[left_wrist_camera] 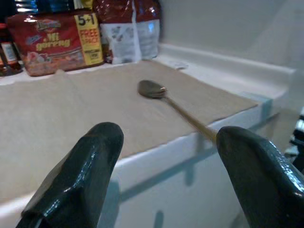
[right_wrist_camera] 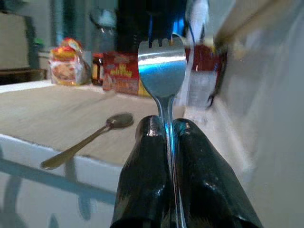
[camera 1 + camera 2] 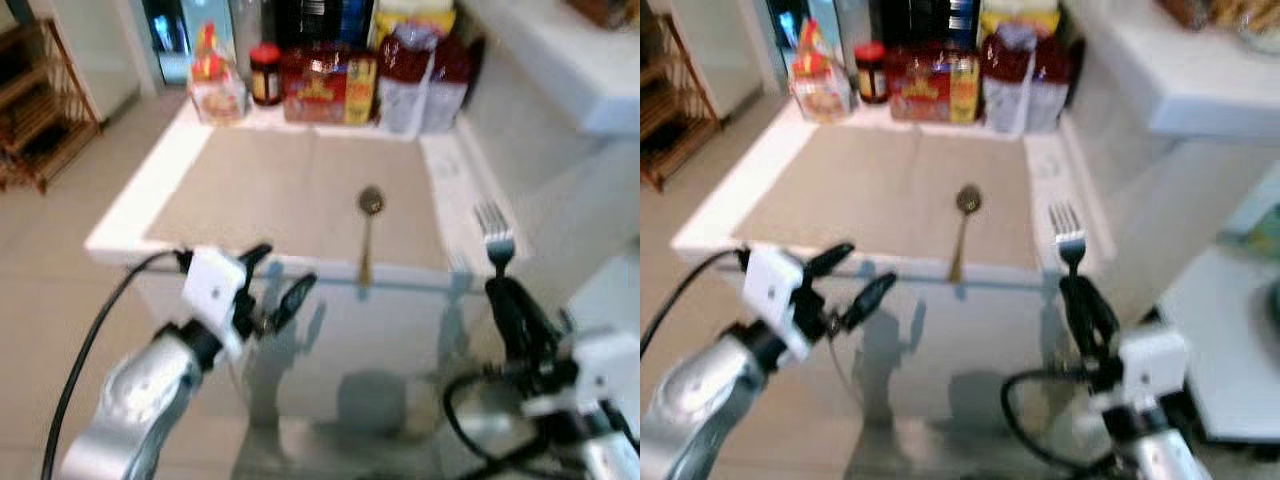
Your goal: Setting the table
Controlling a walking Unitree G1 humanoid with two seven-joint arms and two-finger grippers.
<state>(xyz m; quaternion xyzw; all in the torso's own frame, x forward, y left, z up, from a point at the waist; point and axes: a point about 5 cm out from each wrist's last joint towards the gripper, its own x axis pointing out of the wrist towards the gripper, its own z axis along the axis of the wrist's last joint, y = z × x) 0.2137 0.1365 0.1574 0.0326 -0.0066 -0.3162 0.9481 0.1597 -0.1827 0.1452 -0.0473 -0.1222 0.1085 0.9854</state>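
Two pieces of cutlery are in play: one spoon [image 3: 369, 225] and one fork [image 3: 494, 238]. The landmark is the beige placemat [image 3: 270, 195] spread over the white table [image 3: 120, 215]. The spoon lies on the placemat toward its right side, bowl pointing to the far end, its golden handle running back past the near edge of the table so the tip overhangs. The fork is silver, four-tined, held nearly level just off the placemat's right near corner, tines forward, its handle clamped between the closed fingers of the right gripper [image 2: 167, 137] (the wrist view shows the handle pinched tight between the two black pads). The left gripper [image 3: 275, 280] hovers in front of the placemat's near edge, left of the spoon handle, fingers spread wide and holding nothing. Beyond the placemat's far edge stands a row of groceries: one red noodle multipack [image 1: 57, 42], one red-lidded jar [image 3: 265, 73], one bag of snacks [image 3: 215, 85] at the left, and two red-and-white packets [image 3: 420, 80] at the right.
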